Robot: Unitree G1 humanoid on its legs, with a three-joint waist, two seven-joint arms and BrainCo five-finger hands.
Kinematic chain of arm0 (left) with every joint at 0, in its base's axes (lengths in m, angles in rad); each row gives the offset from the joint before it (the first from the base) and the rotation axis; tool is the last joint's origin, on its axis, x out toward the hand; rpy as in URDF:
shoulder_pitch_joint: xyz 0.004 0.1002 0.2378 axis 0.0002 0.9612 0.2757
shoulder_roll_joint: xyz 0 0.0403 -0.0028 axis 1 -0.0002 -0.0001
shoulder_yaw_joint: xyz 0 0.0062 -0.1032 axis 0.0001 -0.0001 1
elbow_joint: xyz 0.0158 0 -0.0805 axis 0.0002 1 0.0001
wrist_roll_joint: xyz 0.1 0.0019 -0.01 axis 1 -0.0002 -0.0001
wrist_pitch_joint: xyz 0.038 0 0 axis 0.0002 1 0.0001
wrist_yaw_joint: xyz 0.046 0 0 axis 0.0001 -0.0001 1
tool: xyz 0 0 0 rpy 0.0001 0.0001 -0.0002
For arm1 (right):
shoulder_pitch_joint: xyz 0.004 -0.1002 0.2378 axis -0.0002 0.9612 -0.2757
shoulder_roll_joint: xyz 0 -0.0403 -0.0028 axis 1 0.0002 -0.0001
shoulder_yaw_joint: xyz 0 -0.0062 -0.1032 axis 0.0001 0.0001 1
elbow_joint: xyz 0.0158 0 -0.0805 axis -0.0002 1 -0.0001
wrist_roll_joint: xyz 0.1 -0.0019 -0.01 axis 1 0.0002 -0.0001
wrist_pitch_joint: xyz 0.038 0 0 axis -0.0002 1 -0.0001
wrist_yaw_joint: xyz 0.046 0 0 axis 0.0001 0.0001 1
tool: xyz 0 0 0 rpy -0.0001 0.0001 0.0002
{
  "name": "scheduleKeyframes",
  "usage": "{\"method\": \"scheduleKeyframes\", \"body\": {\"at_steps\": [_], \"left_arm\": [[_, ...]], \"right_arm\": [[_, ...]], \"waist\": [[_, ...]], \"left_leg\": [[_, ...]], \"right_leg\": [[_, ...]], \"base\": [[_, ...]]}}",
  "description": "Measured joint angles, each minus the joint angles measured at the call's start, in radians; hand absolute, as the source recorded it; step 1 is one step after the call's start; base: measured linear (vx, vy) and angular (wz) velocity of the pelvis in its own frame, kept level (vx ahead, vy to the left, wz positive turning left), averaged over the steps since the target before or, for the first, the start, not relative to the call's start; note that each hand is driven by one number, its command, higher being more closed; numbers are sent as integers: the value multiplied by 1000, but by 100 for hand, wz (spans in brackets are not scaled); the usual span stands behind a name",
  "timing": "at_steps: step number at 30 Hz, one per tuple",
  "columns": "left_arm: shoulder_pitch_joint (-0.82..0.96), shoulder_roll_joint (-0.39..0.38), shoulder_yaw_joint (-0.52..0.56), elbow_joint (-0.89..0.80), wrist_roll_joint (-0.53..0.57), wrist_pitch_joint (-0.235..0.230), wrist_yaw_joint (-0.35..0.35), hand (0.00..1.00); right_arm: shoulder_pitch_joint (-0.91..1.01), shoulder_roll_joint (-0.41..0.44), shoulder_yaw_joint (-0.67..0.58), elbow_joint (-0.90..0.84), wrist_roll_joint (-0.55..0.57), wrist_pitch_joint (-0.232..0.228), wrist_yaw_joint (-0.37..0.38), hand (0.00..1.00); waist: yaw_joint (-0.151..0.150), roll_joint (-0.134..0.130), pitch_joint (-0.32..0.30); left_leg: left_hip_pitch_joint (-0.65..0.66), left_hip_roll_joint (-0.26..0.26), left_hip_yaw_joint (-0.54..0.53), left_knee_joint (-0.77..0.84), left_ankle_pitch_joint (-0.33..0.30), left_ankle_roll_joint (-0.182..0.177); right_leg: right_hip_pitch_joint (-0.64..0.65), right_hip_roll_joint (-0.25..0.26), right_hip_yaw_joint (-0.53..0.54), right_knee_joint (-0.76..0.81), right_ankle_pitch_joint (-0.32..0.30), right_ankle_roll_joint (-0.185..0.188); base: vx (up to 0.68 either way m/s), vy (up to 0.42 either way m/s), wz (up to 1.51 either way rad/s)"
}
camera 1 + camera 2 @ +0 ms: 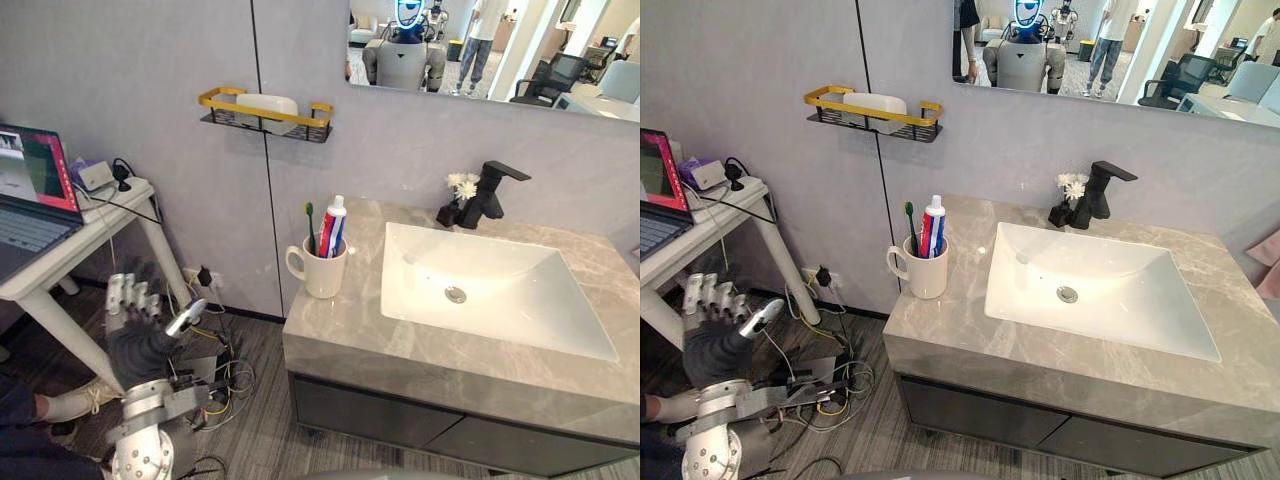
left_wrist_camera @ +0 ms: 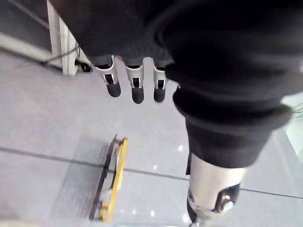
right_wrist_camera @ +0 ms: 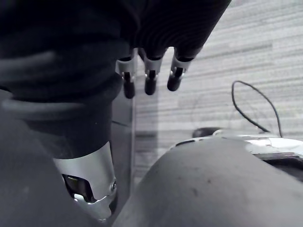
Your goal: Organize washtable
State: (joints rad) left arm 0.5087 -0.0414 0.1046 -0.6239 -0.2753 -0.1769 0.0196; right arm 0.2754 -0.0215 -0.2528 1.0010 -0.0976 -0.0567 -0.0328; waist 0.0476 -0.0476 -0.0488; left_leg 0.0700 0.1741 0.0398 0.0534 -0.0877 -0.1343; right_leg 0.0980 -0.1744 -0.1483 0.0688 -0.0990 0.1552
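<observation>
Looks like the opening step: nothing grasped. Left hand (image 1: pixel 140 340) is up, left of the counter (image 1: pixel 350 340), fingers spread and empty. Right hand (image 3: pixel 149 82) hangs low, fingers relaxed. Cup (image 1: pixel 322 272) sits at the counter's left end. Likely next move: left hand reaches for the cup.

The grey marbled stone surface (image 1: pixel 335 325) has a white rectangular basin (image 1: pixel 500 290) set into its right part. A white ceramic mug (image 1: pixel 322 272) stands near the left front corner, close to the front edge. A black angular tap (image 1: pixel 487 192) stands at the rear edge, with small white flowers (image 1: pixel 462 185) just beside it.
</observation>
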Motion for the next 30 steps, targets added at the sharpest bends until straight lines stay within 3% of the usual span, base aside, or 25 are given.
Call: {"method": "scheduleKeyframes", "body": {"at_steps": [4,8,20,30], "left_arm": [[-4,40,-106,-14,-11,16,-49,100],[-19,60,-146,-12,-10,25,-63,100],[-19,75,-186,-1,-11,45,-61,100],[-24,77,-173,45,14,107,-61,100]], "right_arm": [[-1,-23,32,-7,-14,2,12,0],[-3,-35,47,-7,-15,2,14,0],[-3,-50,73,-18,-29,-1,12,0],[-8,-74,109,-48,-29,-1,12,0]], "waist": [[-4,21,-1],[-4,31,7],[-3,44,20],[-3,57,49]], "left_leg": [[-22,0,17,0,0,0],[-42,0,23,4,1,0],[-80,0,45,5,0,0],[-122,0,46,18,-1,1]], "right_leg": [[-33,0,14,1,1,0],[-55,1,19,-1,6,0],[-105,1,41,-1,6,0],[-146,1,41,9,7,1]], "base": [[-12,4,-10],[29,8,-5],[23,6,-3],[0,0,0]]}}
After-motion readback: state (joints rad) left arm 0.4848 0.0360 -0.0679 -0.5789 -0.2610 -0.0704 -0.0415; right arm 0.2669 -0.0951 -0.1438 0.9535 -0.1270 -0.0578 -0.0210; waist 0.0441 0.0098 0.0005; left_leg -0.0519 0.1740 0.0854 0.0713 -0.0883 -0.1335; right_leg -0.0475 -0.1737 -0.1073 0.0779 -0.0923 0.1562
